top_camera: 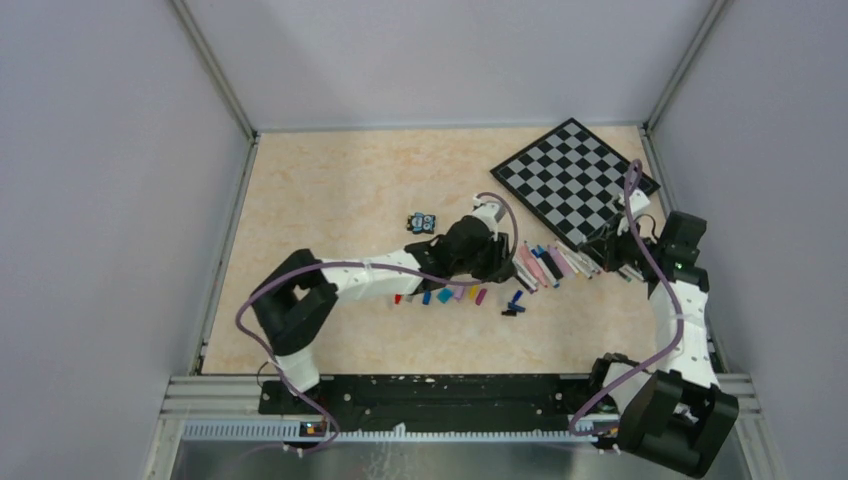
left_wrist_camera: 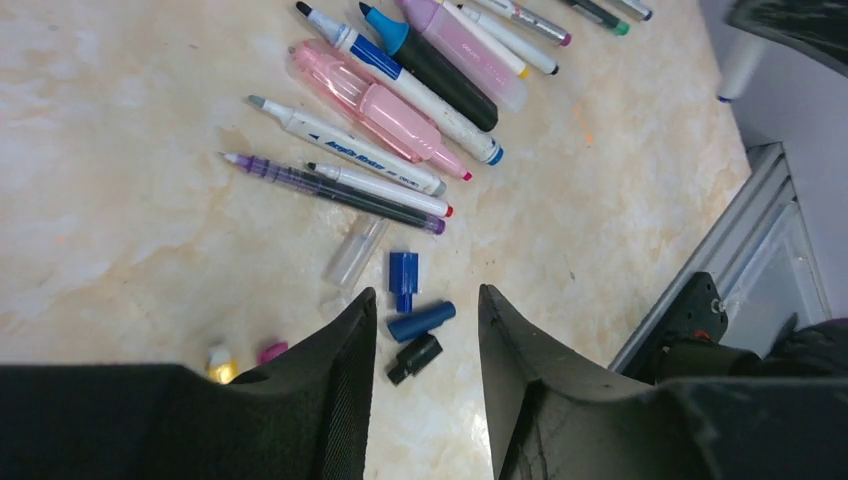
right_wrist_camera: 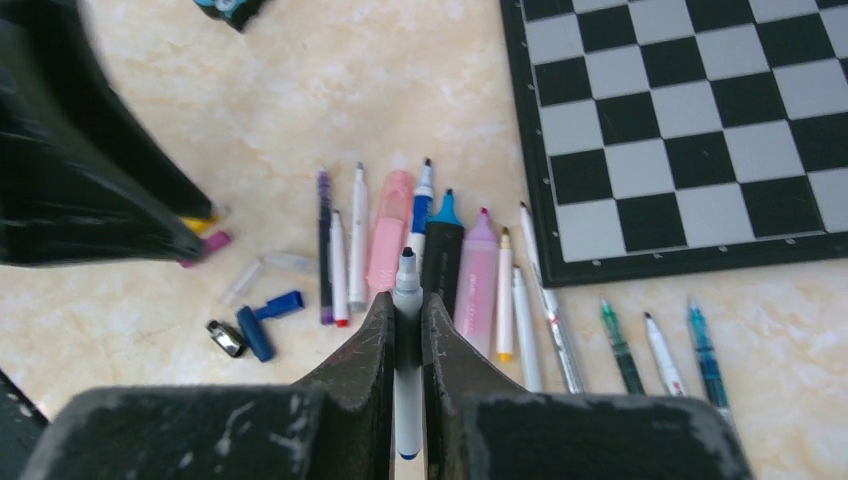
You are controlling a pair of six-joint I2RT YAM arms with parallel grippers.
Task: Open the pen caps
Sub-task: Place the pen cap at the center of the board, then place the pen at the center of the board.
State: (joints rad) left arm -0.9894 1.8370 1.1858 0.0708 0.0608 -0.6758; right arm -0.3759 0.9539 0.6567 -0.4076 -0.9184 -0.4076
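My right gripper (right_wrist_camera: 408, 300) is shut on a grey-white marker (right_wrist_camera: 407, 278) with its blue tip bare, held above the row of pens (right_wrist_camera: 388, 240). The uncapped pens lie side by side on the table (top_camera: 545, 265). My left gripper (left_wrist_camera: 428, 292) is open and empty, low over loose caps: a dark blue cap (left_wrist_camera: 421, 321), a black cap (left_wrist_camera: 414, 358), a squarish blue cap (left_wrist_camera: 403, 275) and a clear cap (left_wrist_camera: 356, 252). A yellow cap (left_wrist_camera: 220, 362) and a magenta cap (left_wrist_camera: 271, 351) lie left of its left finger. More caps lie in a row (top_camera: 440, 296).
A chessboard (top_camera: 575, 180) lies at the back right, its near edge touching the pens. A small black-blue-white toy block (top_camera: 423, 221) sits behind the left wrist. The left arm (right_wrist_camera: 80, 150) fills the right wrist view's upper left. A metal rail (left_wrist_camera: 720, 250) borders the table.
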